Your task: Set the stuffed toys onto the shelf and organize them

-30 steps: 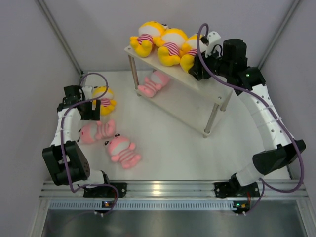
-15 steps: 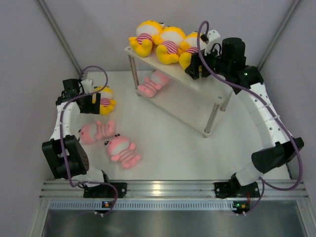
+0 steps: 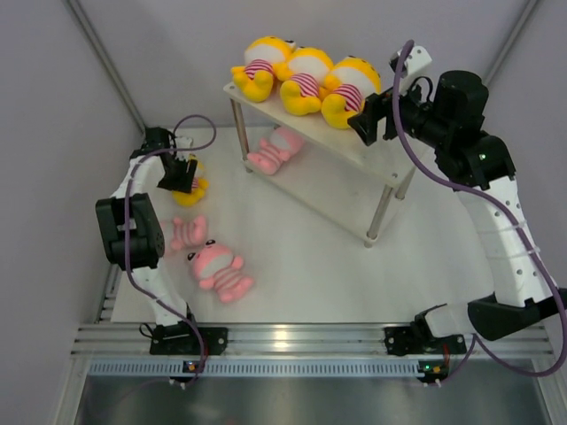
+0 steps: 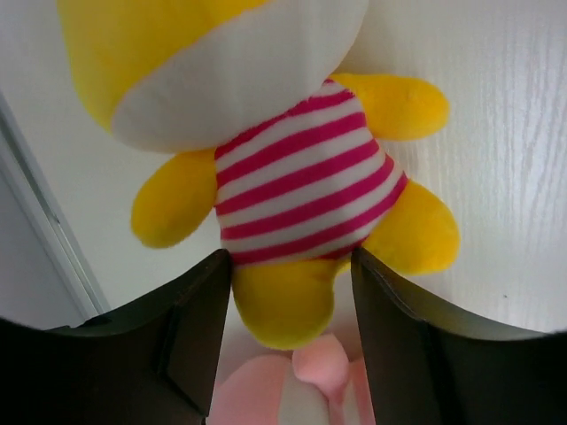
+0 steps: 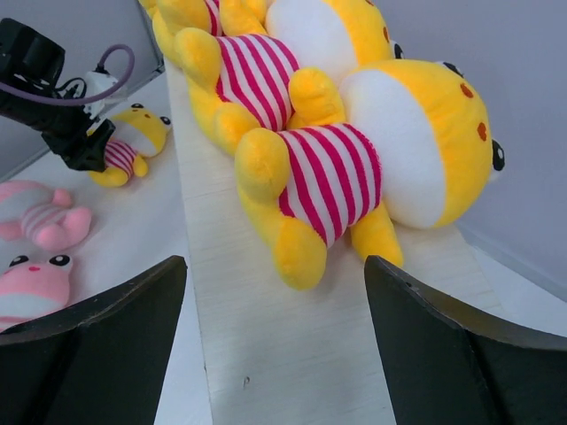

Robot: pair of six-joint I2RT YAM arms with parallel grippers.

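Yellow stuffed toys [image 5: 354,177] are lined along the shelf [image 5: 266,354], pink toys [image 5: 40,221] are laid on the worktop [image 5: 151,230], and the fingers [image 5: 89,345] are held wide apart.

Left end effector [image 3: 182,173] hangs low, right end effector [image 3: 368,127] sits high, both with jaws spread.

3 yellow stuffed toys [image 3: 306,80] lie atop the white shelf [image 3: 376,152].

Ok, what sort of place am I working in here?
Most likely a lab data-collection cell, not a home: plain grey wall panels on metal struts, a white table, and an aluminium rail along its near edge.
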